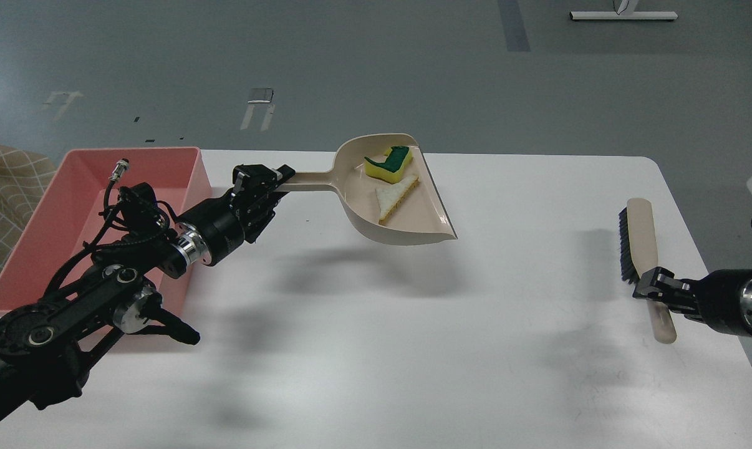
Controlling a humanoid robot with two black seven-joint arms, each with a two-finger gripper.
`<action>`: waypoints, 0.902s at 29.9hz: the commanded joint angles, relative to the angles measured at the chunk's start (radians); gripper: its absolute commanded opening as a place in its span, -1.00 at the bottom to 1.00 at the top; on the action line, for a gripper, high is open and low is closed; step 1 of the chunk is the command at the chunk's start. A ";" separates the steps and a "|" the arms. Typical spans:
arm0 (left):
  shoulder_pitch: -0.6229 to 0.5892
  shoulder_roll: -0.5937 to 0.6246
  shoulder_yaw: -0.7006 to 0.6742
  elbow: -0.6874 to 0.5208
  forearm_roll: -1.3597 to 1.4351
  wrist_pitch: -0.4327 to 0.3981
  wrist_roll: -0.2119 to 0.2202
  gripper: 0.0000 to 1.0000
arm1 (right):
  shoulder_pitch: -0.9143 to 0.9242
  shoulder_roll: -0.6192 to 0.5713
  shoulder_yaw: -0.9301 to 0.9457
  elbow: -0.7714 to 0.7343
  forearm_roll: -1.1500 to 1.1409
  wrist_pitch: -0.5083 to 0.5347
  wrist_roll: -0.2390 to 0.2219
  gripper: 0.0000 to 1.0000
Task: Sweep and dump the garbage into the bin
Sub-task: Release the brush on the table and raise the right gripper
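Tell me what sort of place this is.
Probably a robot lab or test room, not a home: a bare white table on a plain grey floor with tape marks, set only with a pink tub, dustpan and brush.

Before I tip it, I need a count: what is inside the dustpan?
Inside the dustpan: a yellow sponge piece with a green side and a pale triangle of bread. Nothing appears hidden under them.
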 commanded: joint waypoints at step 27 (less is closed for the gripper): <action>0.000 -0.001 -0.029 0.002 -0.002 0.000 0.002 -1.00 | 0.005 0.051 0.017 0.009 -0.034 0.000 0.000 -0.17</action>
